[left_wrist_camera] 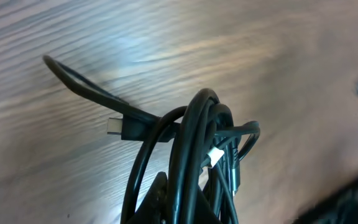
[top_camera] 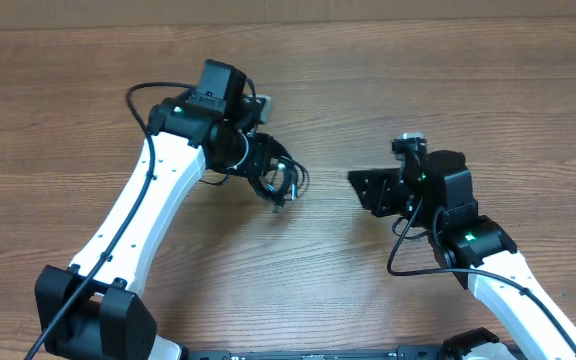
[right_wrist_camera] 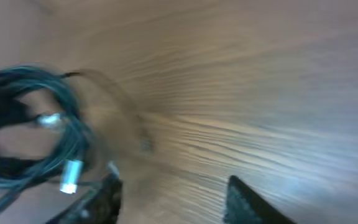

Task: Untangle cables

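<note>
1. Left arm (top_camera: 138, 205): white links run from the near-left corner of the worktop (top_camera: 48, 90) toward the far edge. The black wrist turns back toward the middle.
2. Left pincer (top_camera: 273, 183): angled down, left of the worktop's middle. Jaws closed tight on the cables (left_wrist_camera: 191, 143).
3. Right arm (top_camera: 513, 285): enters from the near-right corner, black wrist leading.
4. Right pincer (top_camera: 366, 190): points toward the left edge. Fingers (right_wrist_camera: 107, 196) stand apart, bare worktop between them.
5. The two pincers face each other across the middle, not touching.
</note>
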You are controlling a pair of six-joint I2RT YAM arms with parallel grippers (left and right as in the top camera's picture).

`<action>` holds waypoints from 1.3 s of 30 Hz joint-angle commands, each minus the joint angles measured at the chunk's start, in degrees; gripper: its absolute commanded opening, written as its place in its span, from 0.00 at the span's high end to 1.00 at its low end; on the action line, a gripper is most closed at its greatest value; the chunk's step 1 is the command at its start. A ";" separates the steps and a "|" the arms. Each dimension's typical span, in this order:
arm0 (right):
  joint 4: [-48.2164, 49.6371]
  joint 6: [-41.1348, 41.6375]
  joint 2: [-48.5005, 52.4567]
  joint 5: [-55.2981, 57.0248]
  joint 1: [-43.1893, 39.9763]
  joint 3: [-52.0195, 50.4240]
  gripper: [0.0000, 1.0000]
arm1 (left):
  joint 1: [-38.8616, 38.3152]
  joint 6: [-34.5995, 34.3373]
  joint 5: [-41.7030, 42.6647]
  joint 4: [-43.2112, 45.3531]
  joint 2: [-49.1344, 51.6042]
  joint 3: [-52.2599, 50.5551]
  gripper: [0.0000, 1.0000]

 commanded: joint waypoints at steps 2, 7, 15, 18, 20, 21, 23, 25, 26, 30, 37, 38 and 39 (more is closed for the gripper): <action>1.46 -7.32 0.07 -8.68 0.31 0.55 0.44 | -0.42 10.51 7.80 0.46 -0.87 0.74 0.96; 1.68 -8.72 1.73 -7.02 4.90 0.55 0.44 | -0.44 9.16 9.31 0.44 -0.87 0.74 0.96; 3.32 -8.15 5.38 3.78 12.02 0.55 0.45 | -1.44 8.41 10.73 -0.17 -0.87 0.74 0.96; 3.58 -3.30 6.19 11.47 12.11 0.55 0.49 | -1.95 10.23 11.08 -1.44 -0.87 0.74 0.96; 3.91 -1.07 6.73 15.15 11.87 0.55 0.49 | -1.99 12.79 13.29 -2.54 -0.87 0.74 0.96; 4.28 -0.61 6.95 15.58 11.80 0.55 0.49 | -1.99 14.16 15.08 -2.89 -0.87 0.74 0.96; 5.33 -0.35 7.52 14.82 11.85 0.55 0.49 | -1.99 17.16 20.15 -3.23 -0.87 0.74 0.96; 6.01 0.94 7.76 13.18 11.85 0.55 0.49 | -1.99 19.04 24.46 -3.26 -0.87 0.74 0.96; 6.36 0.90 7.76 11.13 11.85 0.55 0.49 | -1.99 19.15 25.20 -3.26 -0.87 0.74 0.96; 8.39 0.87 7.76 0.61 11.85 0.55 0.49 | -1.97 19.12 24.74 -3.41 -0.87 0.74 0.96; 9.42 5.18 7.93 -3.56 11.89 0.55 0.50 | -1.92 18.60 24.70 -3.39 -0.87 0.74 0.96; 8.61 6.64 8.02 -0.61 11.89 0.55 0.50 | -1.92 18.62 25.42 -3.54 -0.87 0.74 0.96; 7.69 8.20 8.31 3.19 11.89 0.55 0.50 | -1.92 18.67 26.23 -3.82 -0.87 0.74 0.96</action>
